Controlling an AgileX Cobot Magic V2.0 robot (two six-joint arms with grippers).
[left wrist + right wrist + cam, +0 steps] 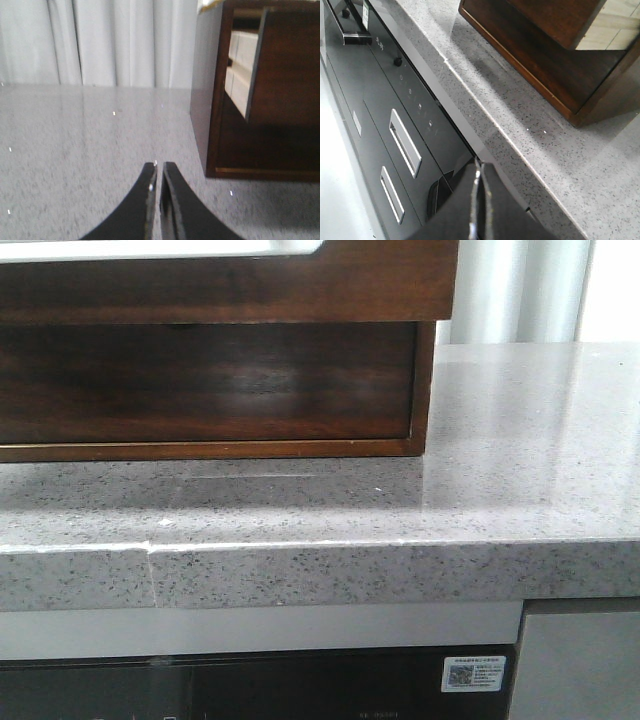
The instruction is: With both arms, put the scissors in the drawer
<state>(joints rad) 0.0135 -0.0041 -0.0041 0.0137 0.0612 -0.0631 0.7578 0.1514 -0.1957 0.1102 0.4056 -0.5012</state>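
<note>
1. Both end effectors read as closed and empty from my station: the left end effector (159,172) has its two dark fingers almost touching at the tips with nothing between them, and the right end effector (478,172) shows its fingers pressed together the same way.
2. Taking the drawer (205,380) as my landmark: the left end effector hovers low over the speckled grey worktop (520,440), off to one side of the drawer and well apart from it.
3. From the right wrist camera, the right end effector hangs out past the worktop edge, in front of the drawer and apart from it, over the black appliance front (395,130) below.
4. In the front camera the drawer's dark-brown face stands forward of its wooden frame (425,390). The left wrist camera shows a dark panel standing forward of pale inner boards, so I judge the drawer is at least partly pulled out, though I cannot tell how far.
5. I cannot find the scissors in any of my three cameras; neither end effector carries them and they are not on the visible worktop.
6. My judgement: this is either the very start or the very end of the task, and I cannot settle which from here.
7. If it is the start, the next move calls for locating the scissors first, then opening one end effector for the grasp while the other handles the drawer.
</note>
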